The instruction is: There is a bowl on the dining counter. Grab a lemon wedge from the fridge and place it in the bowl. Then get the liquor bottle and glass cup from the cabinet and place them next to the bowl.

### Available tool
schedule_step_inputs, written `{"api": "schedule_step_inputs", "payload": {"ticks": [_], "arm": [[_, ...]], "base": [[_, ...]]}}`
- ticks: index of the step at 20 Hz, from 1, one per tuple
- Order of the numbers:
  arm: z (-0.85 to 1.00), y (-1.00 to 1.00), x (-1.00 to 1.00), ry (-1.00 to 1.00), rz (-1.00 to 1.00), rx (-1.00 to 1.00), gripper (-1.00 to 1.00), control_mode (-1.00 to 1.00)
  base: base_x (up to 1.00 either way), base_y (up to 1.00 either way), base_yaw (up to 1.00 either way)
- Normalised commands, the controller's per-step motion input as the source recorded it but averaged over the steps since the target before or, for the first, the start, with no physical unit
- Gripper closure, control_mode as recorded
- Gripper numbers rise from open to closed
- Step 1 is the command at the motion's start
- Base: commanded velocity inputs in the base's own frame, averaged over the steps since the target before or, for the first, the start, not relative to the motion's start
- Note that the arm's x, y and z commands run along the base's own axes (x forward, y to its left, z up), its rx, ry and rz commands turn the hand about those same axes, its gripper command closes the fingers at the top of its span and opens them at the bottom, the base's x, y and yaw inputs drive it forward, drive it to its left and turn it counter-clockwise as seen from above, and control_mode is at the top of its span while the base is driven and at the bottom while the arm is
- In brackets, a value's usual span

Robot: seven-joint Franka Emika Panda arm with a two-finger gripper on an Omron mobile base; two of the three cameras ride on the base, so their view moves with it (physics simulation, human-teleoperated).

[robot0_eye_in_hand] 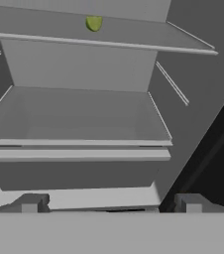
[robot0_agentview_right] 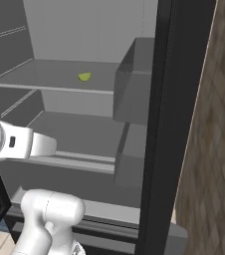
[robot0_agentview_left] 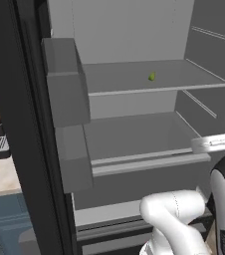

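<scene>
The fridge stands open in front of me. A small yellow-green lemon wedge point(robot0_agentview_left: 152, 76) point(robot0_agentview_right: 84, 76) point(robot0_eye_in_hand: 94, 23) lies alone on the upper shelf point(robot0_agentview_left: 134, 84), near its middle. My gripper point(robot0_eye_in_hand: 111, 203) is open, its two fingertips point(robot0_eye_in_hand: 32, 203) spread wide with nothing between them. It sits low in front of the fridge, well below and short of the wedge, facing the lower shelf. My white hand point(robot0_agentview_left: 211, 144) reaches in from the right at lower-shelf height. The bowl, liquor bottle, glass cup and cabinet are out of view.
The fridge's open door carries grey bins point(robot0_agentview_left: 64, 84) point(robot0_agentview_right: 134, 79), close beside the shelves. A bare lower shelf point(robot0_eye_in_hand: 79, 116) and a drawer front point(robot0_eye_in_hand: 74, 173) lie under the wedge's shelf. A tiled wall point(robot0_agentview_right: 214, 149) flanks the fridge.
</scene>
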Motion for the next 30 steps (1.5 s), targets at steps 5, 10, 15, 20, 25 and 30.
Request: {"api": "schedule_step_inputs", "payload": {"ticks": [5,10,15,20,25,30], "arm": [[0.0,0.0,0.0,0.0,0.0,0.0,-1.0,1.0],[0.09,0.1,0.31,-0.02,-0.05,0.0,-1.0,-1.0],[0.21,0.25,0.55,-0.01,-0.17,0.0,-1.0,-1.0],[0.23,0.38,0.54,0.0,-0.22,0.0,-1.0,-1.0],[0.23,0.08,0.58,-0.05,-0.08,0.05,-1.0,-1.0],[0.1,-0.04,0.58,-0.1,0.0,0.11,-1.0,-1.0]], "base": [[0.63,0.01,0.0],[0.22,0.05,-0.01],[0.0,0.0,0.0],[0.0,0.0,0.0],[0.0,0.0,0.0],[0.0,0.0,0.0]]}}
